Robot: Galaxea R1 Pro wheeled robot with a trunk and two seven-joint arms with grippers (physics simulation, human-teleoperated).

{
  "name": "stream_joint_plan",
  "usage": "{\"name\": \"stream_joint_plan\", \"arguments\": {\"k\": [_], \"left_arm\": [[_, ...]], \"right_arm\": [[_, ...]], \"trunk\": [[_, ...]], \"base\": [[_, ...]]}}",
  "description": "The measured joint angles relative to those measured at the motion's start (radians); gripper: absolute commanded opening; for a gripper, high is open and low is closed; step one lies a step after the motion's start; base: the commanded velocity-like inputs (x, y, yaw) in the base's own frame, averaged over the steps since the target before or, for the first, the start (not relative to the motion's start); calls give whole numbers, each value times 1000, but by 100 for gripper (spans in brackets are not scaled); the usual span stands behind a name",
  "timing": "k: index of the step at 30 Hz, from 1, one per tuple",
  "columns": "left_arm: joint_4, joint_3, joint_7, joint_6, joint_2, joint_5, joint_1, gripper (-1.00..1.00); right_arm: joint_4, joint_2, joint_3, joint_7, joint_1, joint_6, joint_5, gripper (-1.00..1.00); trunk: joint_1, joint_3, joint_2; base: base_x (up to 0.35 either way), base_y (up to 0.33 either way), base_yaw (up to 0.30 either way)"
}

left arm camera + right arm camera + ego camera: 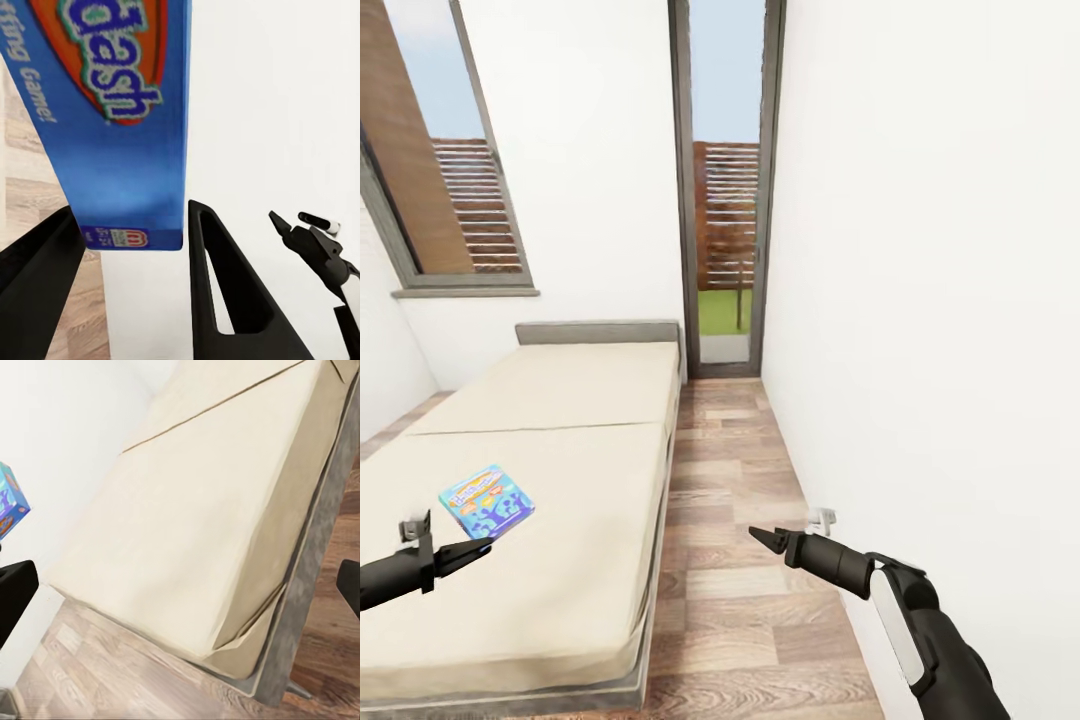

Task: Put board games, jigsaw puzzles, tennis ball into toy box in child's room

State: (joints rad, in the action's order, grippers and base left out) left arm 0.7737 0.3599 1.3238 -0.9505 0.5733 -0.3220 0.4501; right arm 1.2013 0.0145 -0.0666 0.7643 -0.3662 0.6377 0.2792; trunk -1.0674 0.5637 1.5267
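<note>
blue game box (pixel 487 502): small, blue with purple lettering, held above the bed at the left gripper's tips, tilted
left gripper (pixel 468 551): closed on the blue game box; left wrist view shows the box (pixel 112 120) between two dark fingers (pixel 225 292), its lower edge inside the gap
right gripper (pixel 768 541): over the floor beside the bed, holds nothing; wide open
bed (pixel 560 470): beige cover, dark grey frame and headboard, along the left wall
floor (pixel 740 560): wood planks between bed and right wall
room: white walls, tall dark-framed windows (pixel 725 190), fence outside
right wrist view: bed corner (pixel 225 547), frame edge, box corner (pixel 11 510)
left wrist view: right gripper (pixel 311 240) against white wall
</note>
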Motion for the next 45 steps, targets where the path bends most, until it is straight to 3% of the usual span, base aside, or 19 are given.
{"name": "stream_joint_plan", "arguments": {"k": [20, 28, 45], "left_arm": [[-2, -1, -1, 1, 12, 2, 0, -100], [-4, 0, -1, 1, 14, 4, 0, -100], [-6, 0, -3, 2, 14, 5, 0, -100]], "right_arm": [[5, 1, 2, -1, 0, 0, 1, 100], [6, 0, 43, -1, 0, 0, 0, 100], [4, 0, 49, -2, 0, 0, -1, 100]], "trunk": [[77, -63, -140], [107, -88, -196], [173, -141, -315]], "base": [[-45, 0, 288], [-19, 11, 290], [-42, 32, 290]]}}
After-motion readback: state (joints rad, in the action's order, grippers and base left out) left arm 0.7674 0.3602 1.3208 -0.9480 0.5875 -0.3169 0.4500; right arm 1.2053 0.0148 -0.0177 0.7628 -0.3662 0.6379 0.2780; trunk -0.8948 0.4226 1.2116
